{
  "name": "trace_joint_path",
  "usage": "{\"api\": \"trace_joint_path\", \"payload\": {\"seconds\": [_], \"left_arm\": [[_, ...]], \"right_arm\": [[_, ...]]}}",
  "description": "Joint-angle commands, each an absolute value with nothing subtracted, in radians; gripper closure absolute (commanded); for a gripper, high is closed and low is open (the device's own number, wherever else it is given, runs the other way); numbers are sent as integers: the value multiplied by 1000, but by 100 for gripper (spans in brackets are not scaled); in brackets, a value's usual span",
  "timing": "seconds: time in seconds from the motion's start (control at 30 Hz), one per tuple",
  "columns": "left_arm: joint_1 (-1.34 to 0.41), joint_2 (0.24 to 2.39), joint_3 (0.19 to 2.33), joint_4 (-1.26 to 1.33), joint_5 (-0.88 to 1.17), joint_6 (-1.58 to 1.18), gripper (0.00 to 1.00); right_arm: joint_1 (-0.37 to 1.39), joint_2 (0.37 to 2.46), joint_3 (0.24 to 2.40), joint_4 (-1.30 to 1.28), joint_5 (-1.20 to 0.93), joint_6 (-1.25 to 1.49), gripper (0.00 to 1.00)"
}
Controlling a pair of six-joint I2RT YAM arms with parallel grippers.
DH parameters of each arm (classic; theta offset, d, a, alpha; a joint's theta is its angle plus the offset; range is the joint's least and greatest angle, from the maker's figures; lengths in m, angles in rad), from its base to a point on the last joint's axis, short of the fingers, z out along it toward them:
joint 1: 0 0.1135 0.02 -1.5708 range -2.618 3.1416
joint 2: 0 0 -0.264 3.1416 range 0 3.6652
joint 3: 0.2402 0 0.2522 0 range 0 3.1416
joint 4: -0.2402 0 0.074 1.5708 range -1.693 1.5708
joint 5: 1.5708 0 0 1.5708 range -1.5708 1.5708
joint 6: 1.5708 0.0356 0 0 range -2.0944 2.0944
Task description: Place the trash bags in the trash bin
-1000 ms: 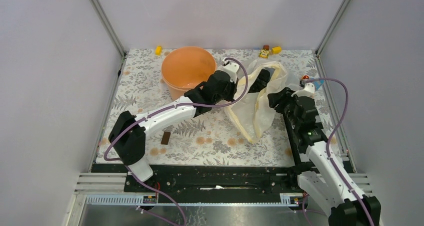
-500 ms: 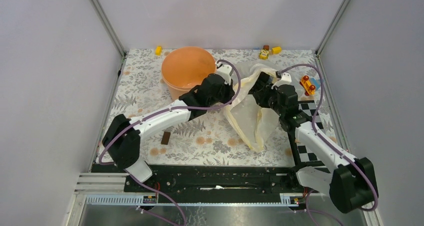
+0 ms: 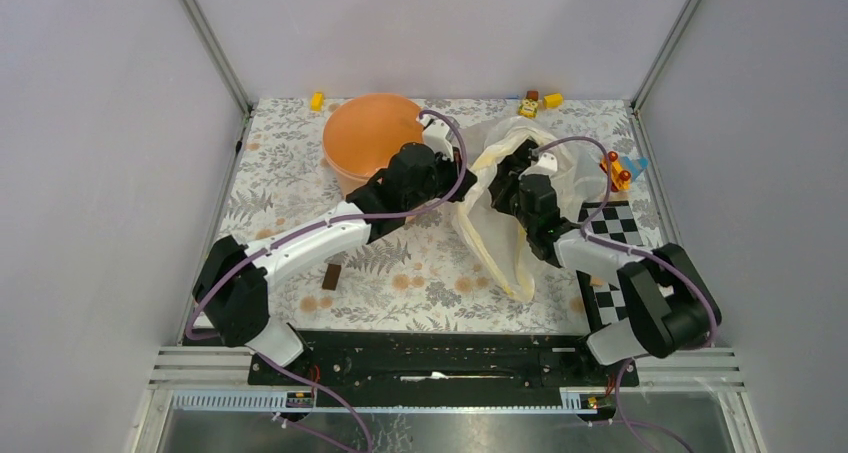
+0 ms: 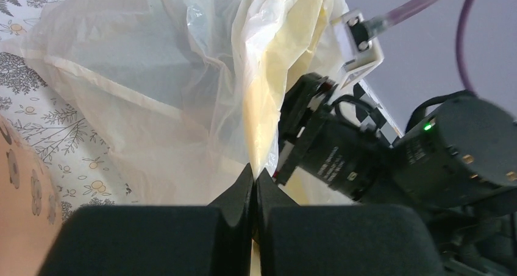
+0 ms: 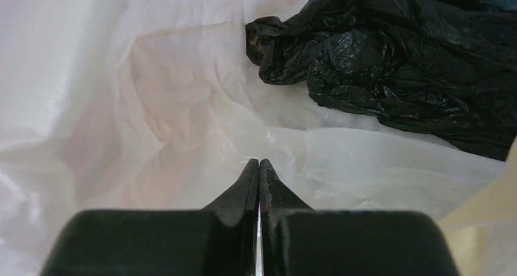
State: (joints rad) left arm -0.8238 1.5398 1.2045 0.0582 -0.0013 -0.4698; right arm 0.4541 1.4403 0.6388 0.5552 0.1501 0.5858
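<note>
The peach-orange trash bin (image 3: 372, 138) stands upright at the back left of the table. The black trash bag (image 5: 414, 56) lies crumpled inside the cream-white bag (image 3: 500, 243); in the top view my right arm partly hides it. My left gripper (image 3: 462, 176) is just right of the bin. In the left wrist view it (image 4: 254, 172) is shut on a fold of the cream-white bag (image 4: 152, 75). My right gripper (image 3: 508, 165) reaches into that bag's mouth. Its jaws (image 5: 259, 163) are shut over white plastic (image 5: 152, 105), short of the black bag.
A yellow block (image 3: 316, 101) and small toys (image 3: 527, 106) lie along the back wall. A red toy (image 3: 615, 168) and a checkerboard (image 3: 612, 223) are at the right. A brown block (image 3: 331, 276) lies near the left arm. Walls enclose the table.
My right arm has swung left from the table's right side into the cream-white bag's mouth. My left gripper has shifted slightly left and back, still holding the bag's edge.
</note>
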Motion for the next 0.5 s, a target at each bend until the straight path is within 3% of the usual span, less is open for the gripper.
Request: {"api": "trace_joint_path", "payload": {"seconds": [0.0, 0.23, 0.4, 0.47], "left_arm": [[-802, 1535, 1206, 153, 35, -528, 100], [-780, 1561, 1217, 147, 70, -529, 100], [-779, 1565, 1183, 127, 41, -495, 100], [-780, 1565, 1170, 120, 29, -485, 100]], "right_arm": [[507, 1517, 679, 701, 297, 582, 100], [522, 1635, 732, 734, 404, 616, 99], [512, 1712, 906, 524, 499, 642, 76], [504, 1744, 964, 445, 544, 657, 71]]}}
